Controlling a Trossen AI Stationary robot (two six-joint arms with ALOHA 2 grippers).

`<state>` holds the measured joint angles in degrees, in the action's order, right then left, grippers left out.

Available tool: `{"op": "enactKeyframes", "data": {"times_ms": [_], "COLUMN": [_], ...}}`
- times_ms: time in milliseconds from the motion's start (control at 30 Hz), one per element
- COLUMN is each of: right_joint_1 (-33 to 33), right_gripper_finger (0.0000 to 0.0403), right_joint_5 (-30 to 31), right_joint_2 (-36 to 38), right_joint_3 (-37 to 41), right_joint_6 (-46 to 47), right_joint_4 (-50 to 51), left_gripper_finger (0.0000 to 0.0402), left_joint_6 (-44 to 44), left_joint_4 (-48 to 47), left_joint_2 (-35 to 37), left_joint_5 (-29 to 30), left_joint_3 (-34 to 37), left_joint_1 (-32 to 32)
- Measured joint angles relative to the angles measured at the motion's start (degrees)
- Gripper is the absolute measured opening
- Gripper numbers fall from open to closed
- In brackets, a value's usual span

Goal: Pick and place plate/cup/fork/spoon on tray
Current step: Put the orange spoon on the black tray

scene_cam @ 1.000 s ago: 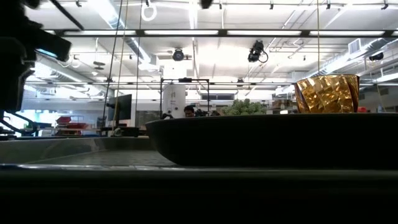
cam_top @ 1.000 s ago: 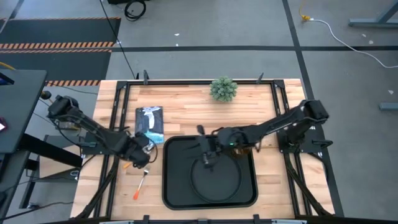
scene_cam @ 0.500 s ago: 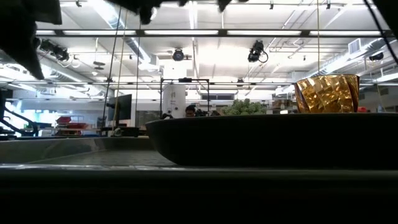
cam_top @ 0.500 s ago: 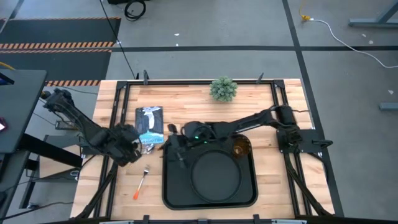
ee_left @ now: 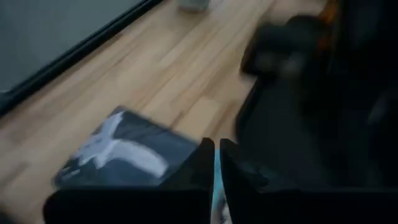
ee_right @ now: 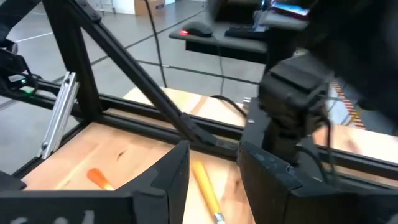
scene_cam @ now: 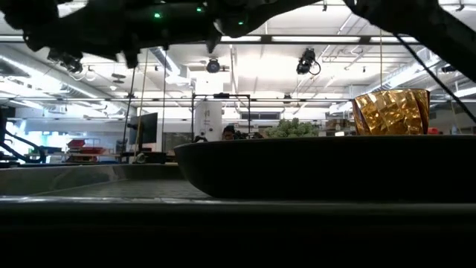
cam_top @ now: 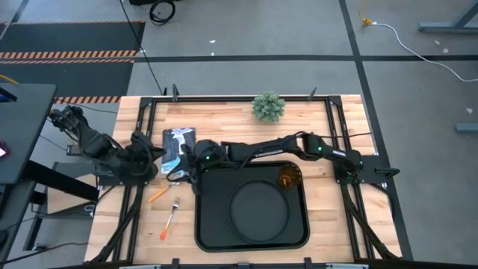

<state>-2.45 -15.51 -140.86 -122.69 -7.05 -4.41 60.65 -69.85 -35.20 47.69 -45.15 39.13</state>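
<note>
Left tool (ee_left: 216, 149) is pinched nearly closed with nothing in it, hovering by the blue booklet (cam_top: 179, 146) at the tray's (cam_top: 203, 224) 10 o'clock. The spoon (cam_top: 157, 195) and fork (cam_top: 170, 217) lie on the bench (cam_top: 224, 127) at the tray's 9 o'clock. The right tool (ee_right: 213, 155) hangs there with its fingers partly apart. The plate (cam_top: 258, 213) sits mid-tray, the cup (cam_top: 290, 178) in its 1 o'clock corner.

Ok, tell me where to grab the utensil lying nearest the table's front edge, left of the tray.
Take the utensil on its thin shaft near mid-length, straight down from above. It lies flat and slanted on the table, silver end nearer the tray, orange end toward the front, so close the pincer across that slant. It is the fork.
</note>
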Motion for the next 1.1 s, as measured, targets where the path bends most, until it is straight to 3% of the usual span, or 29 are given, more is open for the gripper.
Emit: {"op": "enactKeyframes", "data": {"times_ms": [333,500,733,867,1100], "right_joint_1": [-2.1,-2.2,-1.1,-0.2,1.2], "right_gripper_finger": [0.0142,0.0142,0.0137,0.013,0.0121], "right_joint_5": [-0.4,2.6,2.4,1.7,2.0], "right_joint_2": [-11.0,-13.1,-10.8,-10.1,-16.1], "right_joint_3": [-12.3,-12.2,-12.3,-12.5,-12.3], "right_joint_6": [0.1,-0.4,-0.4,-0.9,0.5], "right_joint_4": [2.7,2.9,-0.5,-5.1,-6.6], "left_gripper_finger": [0.0012,0.0015,0.001,0.0013,0.0012], "left_joint_6": [-2.9,-5.5,-15.4,-16.9,-17.0], "left_joint_4": [10.1,15.2,24.9,25.0,24.4], "left_joint_2": [1.5,1.5,1.5,1.5,1.5], "left_joint_5": [-1.4,-0.8,0.8,2.5,3.3], "left_joint_3": [-6.3,-9.1,-9.4,-9.4,-9.4], "left_joint_1": [0.0,0.0,0.0,0.0,-0.1]}}
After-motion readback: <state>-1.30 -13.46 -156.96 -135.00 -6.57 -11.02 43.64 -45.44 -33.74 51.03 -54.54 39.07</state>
